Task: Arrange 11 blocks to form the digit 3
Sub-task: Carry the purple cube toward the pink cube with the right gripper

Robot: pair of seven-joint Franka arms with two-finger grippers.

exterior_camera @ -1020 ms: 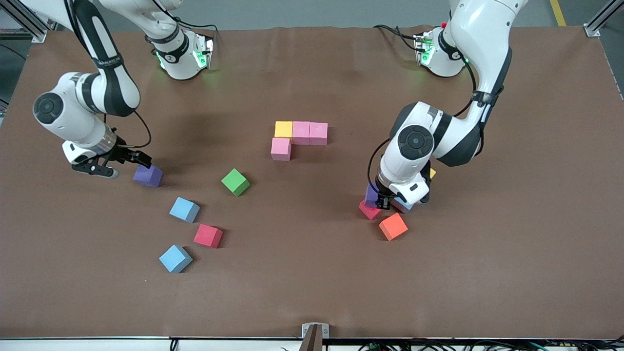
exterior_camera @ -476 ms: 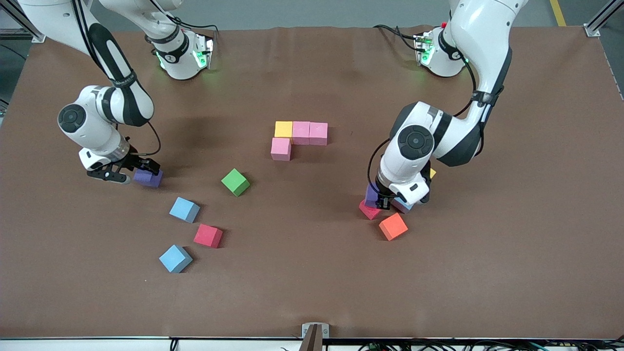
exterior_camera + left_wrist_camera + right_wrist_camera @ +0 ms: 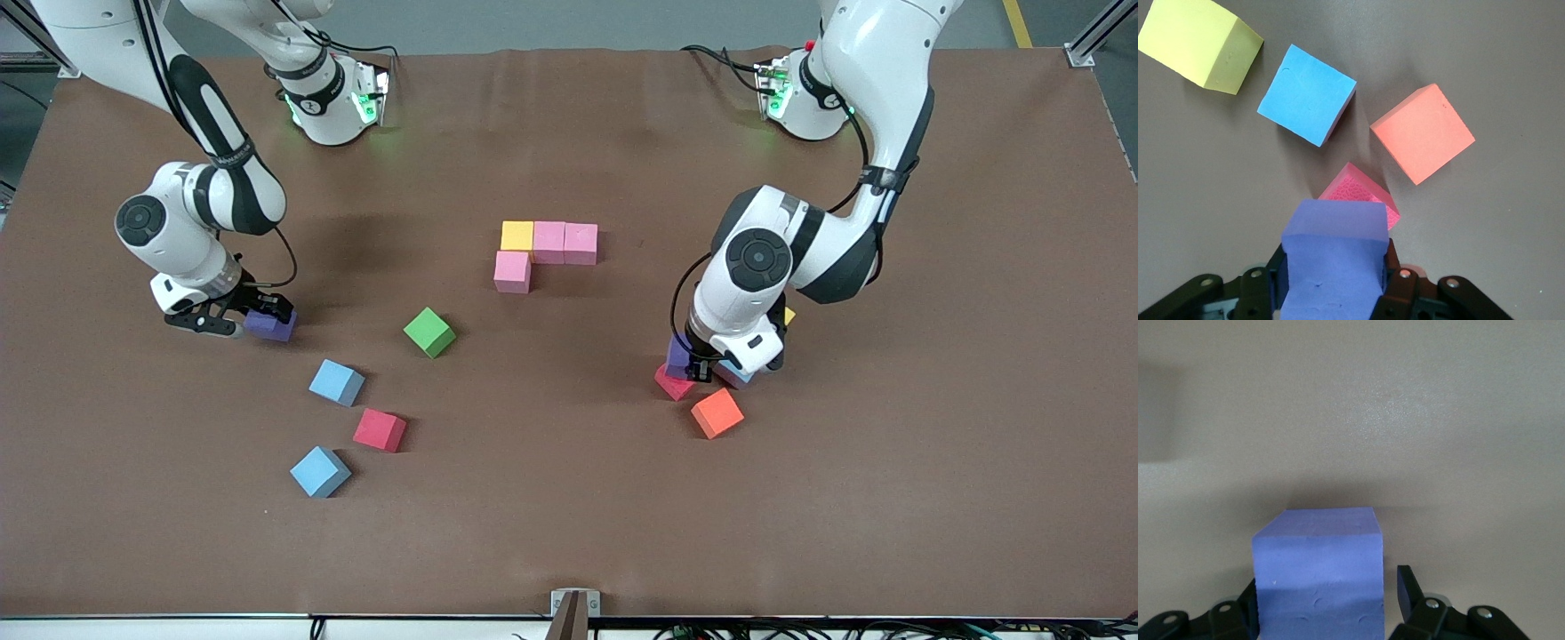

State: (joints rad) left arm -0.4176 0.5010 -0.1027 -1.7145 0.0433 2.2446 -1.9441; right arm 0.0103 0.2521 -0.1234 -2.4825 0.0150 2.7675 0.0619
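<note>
I am viewing a brown table (image 3: 569,533) from the front camera, going from the near edge toward the robot bases.

Nearest, toward the right arm's end, a near light blue block (image 3: 320,472) is lying, then a loose red block (image 3: 380,430) and a second light blue block (image 3: 337,382), all apart from each other.

Toward the left arm's end, an orange block (image 3: 717,413) is sitting alone. Just farther, the left gripper (image 3: 692,364) is clamping a held purple block (image 3: 1335,257) tight between its fingers, over a dark pink block (image 3: 669,384). I cannot tell whether the two are touching. A third light blue block (image 3: 1307,93) is lying beside them, mostly hidden under the wrist in the front view.

Around mid-table a green block (image 3: 429,332) is sitting turned at an angle.

At about the same depth, the right gripper (image 3: 258,318) is down at the table, its fingers straddling a table purple block (image 3: 274,327). The right wrist view is showing a thin gap beside one finger (image 3: 1406,590), so the claw is not gripping.

A stray yellow block (image 3: 1199,41) is peeking out beside the left arm.

Farthest, the digit 3 is only begun: a single pink block (image 3: 512,271) touching a row of a yellow figure block (image 3: 516,236) and two pink blocks (image 3: 564,243).
</note>
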